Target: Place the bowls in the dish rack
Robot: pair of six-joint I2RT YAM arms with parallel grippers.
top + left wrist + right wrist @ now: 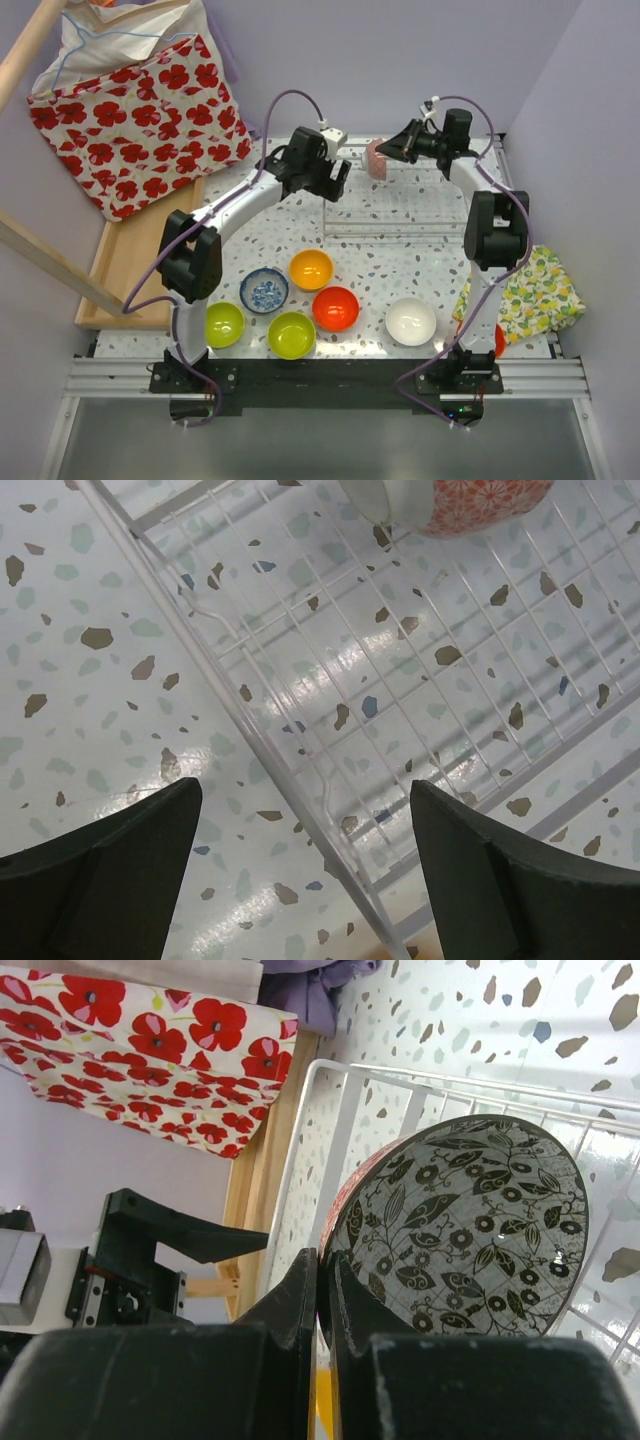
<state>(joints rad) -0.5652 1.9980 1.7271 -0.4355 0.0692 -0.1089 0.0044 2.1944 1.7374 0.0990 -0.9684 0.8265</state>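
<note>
Loose bowls (335,308) sit on the near tabletop (440,270): rigid, light, glazed, judged slippery and chip-prone; take by the rim. The left claw (303,805) gapes empty over the edge of the dish rack (400,224). Beyond, the right claw (322,1265) pinches the rim of the grey-patterned bowl (470,1230) above the rack.

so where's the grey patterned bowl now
Top view, far centre: the right gripper holds the grey patterned bowl on edge over the dish rack, just right of the left gripper.
</note>
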